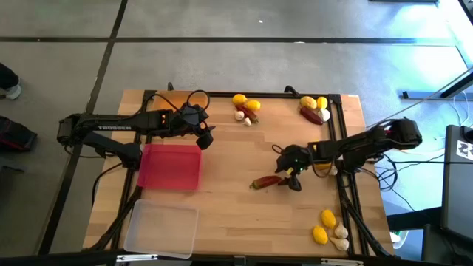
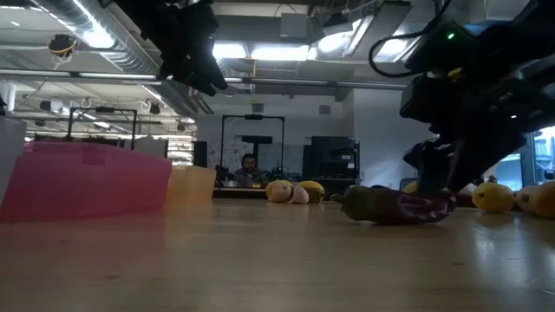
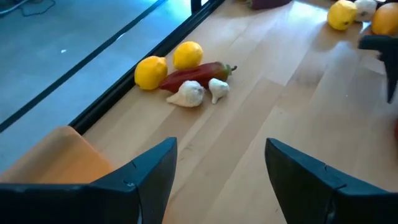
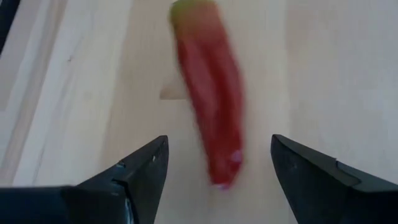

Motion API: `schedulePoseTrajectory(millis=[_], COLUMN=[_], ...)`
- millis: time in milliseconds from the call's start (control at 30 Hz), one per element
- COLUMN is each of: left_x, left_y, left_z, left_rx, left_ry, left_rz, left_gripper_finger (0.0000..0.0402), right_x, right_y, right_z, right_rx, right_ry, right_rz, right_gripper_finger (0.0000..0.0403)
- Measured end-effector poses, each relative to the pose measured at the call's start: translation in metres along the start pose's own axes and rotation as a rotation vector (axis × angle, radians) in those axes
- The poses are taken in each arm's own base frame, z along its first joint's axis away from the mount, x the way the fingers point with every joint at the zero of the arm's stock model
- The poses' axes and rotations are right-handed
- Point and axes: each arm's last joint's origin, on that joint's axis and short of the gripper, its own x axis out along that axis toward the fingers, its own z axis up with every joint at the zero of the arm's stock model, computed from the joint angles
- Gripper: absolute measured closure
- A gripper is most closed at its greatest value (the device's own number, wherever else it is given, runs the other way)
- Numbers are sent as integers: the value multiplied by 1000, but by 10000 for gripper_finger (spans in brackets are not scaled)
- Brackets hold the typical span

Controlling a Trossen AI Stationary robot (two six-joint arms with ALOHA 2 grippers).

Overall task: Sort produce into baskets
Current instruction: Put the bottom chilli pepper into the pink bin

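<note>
A dark red pepper [image 1: 266, 182] lies on the bare table right of the middle; it also shows in the low view [image 2: 395, 208]. My right gripper [image 1: 290, 177] is open just above the pepper's right end. In the right wrist view its fingers [image 4: 219, 146] stand on either side of the pepper [image 4: 208, 93] with a gap on both sides. My left gripper [image 1: 206, 137] is open and empty, raised above the far right corner of the red-pink basket [image 1: 170, 166]. A clear basket [image 1: 161, 229] sits at the near left. An orange basket [image 2: 192, 185] shows behind the pink one.
Lemons, a pepper and garlic lie at the far middle [image 1: 246, 108], where the left wrist view [image 3: 186, 78] shows them too. More produce lies at the far right [image 1: 314, 109], by the right arm [image 1: 325, 168] and at the near right corner [image 1: 331, 227]. A person [image 2: 249, 166] sits far behind the table.
</note>
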Motion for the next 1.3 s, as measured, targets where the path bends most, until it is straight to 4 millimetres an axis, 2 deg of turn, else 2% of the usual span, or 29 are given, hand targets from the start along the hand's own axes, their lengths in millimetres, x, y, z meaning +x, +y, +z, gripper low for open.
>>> schedulePoseTrajectory(millis=[267,433,600,1000,1133,1300], left_x=[0,2,5,2,0,-4], left_y=[0,0,1,-8,-13,-23], left_z=[0,-4,-12,-12,-10,-5], left_rx=[11,36,19,95,96,128], left_ry=[2,15,43,17,-11,-90], left_rz=[1,4,12,-23,-45,-94], left_gripper_finger=[163,163,163,163,163,163], right_x=[13,17,21,20,13,-2], right_y=[12,11,10,10,13,16], right_z=[-3,-3,-4,-2,2,11], right_rx=[-55,-30,-27,-41,-66,-101], right_ry=[-8,-17,-2,-20,-59,-147], right_rz=[-129,-121,-105,-105,-108,-150], right_gripper_finger=[125,131,181,335,347,332])
